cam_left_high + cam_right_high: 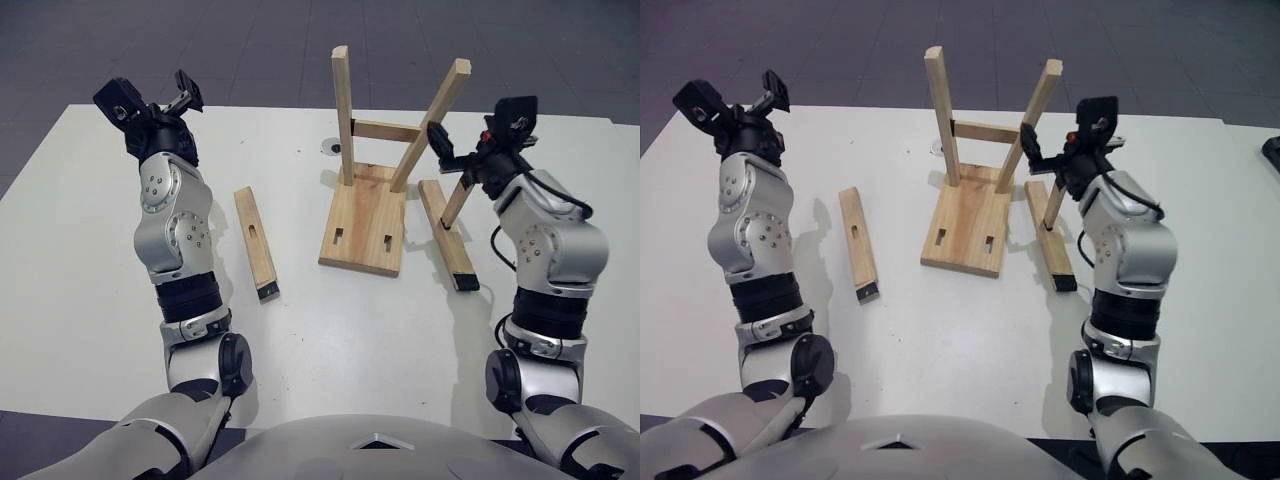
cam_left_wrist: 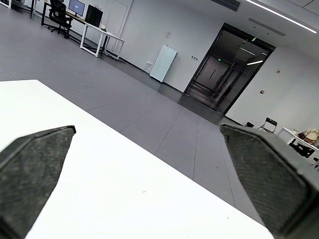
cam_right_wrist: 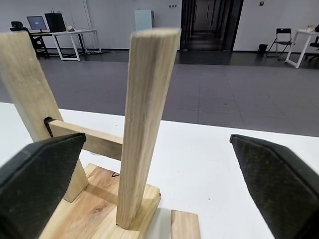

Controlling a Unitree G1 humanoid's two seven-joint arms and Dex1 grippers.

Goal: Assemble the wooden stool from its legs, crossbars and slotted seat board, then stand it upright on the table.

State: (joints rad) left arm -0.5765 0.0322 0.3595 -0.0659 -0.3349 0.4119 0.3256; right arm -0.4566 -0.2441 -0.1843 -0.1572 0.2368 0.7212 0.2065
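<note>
The slotted seat board (image 1: 365,228) lies flat at the table's middle. Two legs stand in its far slots: one upright (image 1: 343,115), one leaning right (image 1: 430,125), with a crossbar (image 1: 385,130) joining them. A loose leg (image 1: 255,243) lies left of the board, and another (image 1: 447,237) lies to its right. From that right leg a short crossbar (image 1: 457,200) rises at a tilt. My right gripper (image 1: 478,130) hangs open just above the short crossbar's top, beside the leaning leg (image 3: 144,124). My left gripper (image 1: 155,95) is raised over the far left of the table, open and empty.
The white table (image 1: 330,330) has bare room in front of the board and along its left side. A small round mark (image 1: 331,147) sits near the far edge. Grey floor lies beyond the far edge (image 2: 164,124).
</note>
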